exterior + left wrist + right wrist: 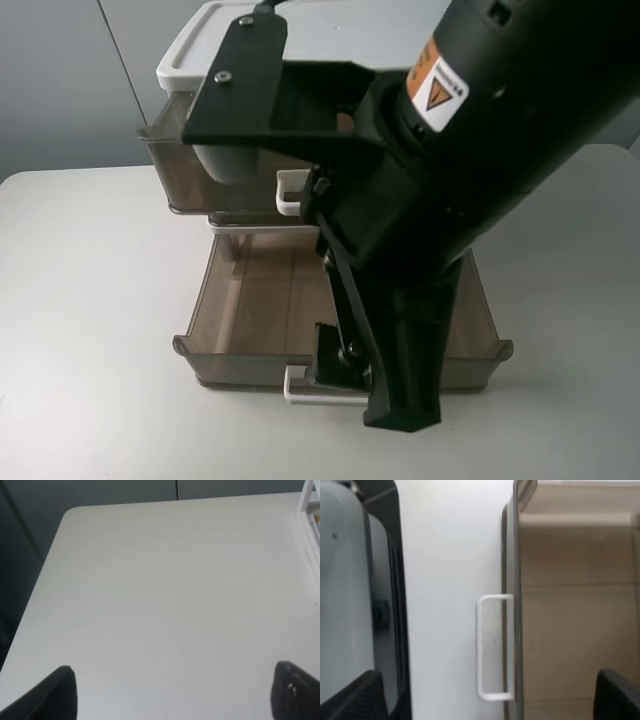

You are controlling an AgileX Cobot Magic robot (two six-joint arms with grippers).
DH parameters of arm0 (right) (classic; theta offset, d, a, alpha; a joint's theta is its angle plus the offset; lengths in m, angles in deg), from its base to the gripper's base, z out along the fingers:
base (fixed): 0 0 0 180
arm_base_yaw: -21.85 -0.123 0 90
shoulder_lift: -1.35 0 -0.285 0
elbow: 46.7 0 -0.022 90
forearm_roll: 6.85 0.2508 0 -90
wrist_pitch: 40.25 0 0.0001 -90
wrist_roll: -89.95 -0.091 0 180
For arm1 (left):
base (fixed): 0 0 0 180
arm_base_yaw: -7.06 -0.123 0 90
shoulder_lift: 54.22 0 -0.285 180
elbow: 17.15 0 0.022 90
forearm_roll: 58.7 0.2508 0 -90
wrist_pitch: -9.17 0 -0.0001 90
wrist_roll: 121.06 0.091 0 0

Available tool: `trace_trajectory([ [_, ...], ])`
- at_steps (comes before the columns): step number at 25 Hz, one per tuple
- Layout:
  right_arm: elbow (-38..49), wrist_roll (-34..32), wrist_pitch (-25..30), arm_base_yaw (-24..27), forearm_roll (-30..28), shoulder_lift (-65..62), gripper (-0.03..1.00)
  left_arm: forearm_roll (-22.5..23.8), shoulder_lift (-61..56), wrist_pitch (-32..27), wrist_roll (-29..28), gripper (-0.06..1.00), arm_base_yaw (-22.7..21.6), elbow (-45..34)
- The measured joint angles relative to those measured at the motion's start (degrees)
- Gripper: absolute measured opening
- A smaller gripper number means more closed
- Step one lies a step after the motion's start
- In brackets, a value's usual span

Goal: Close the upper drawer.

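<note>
**Nearest, lower centre of the exterior view.** Your right gripper (pixel 487 680) hangs at the front edge of the wide low drawer (pixel 215 300). In the right wrist view its dark fingertips (pixel 362 695) sit at opposite sides of the frame. The jaws are spread wide and clamp nothing. The white loop handle (pixel 479 650) of that drawer lies between them. Neither finger touches it.

**Left wrist view.** Your left gripper (pixel 174 680) is also spread wide. Only bare white table (pixel 160 595) lies between its two fingertips, and it holds nothing. A white edge of the cabinet (pixel 306 510) shows at the upper right of that frame.

**Middle of the exterior view.** The wide low drawer stands drawn far out over the table, with its flared front corners toward you. Your right arm (pixel 480 150) crosses it diagonally and hides much of its right half.

**Farther, upper left of the exterior view.** The upper drawer (pixel 178 165) sits above and behind the low one. Its tall brown front stands forward of the cabinet's white top. Its white handle (pixel 289 192) shows just left of the arm. A black plate (pixel 240 90) on the arm covers part of the drawer front, and the arm hides everything to the right of the handle.
</note>
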Motion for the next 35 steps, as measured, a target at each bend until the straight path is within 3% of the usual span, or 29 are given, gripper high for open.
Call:
trace_trajectory([
  [3,0.00,1.02,-0.99,0.59,-3.24,2.30,0.63,0.00,0.00,0.00,0.00,0.74,0.00,0.00],
  [16,0.00,10.71,-11.60,12.93,-3.24,6.43,0.63,0.00,0.00,0.00,0.00,0.74,0.00,0.00],
  [23,0.10,11.70,-16.35,16.10,-5.71,6.53,0.63,0.00,0.00,0.00,0.00,0.74,0.00,0.00],
  [29,0.20,11.70,-15.35,16.02,-4.71,6.39,0.63,0.00,0.00,0.00,0.00,0.74,0.00,0.00],
  [35,-0.16,5.11,-6.22,11.96,0.75,-0.35,0.63,0.00,0.00,0.00,0.00,0.74,0.00,0.00],
])
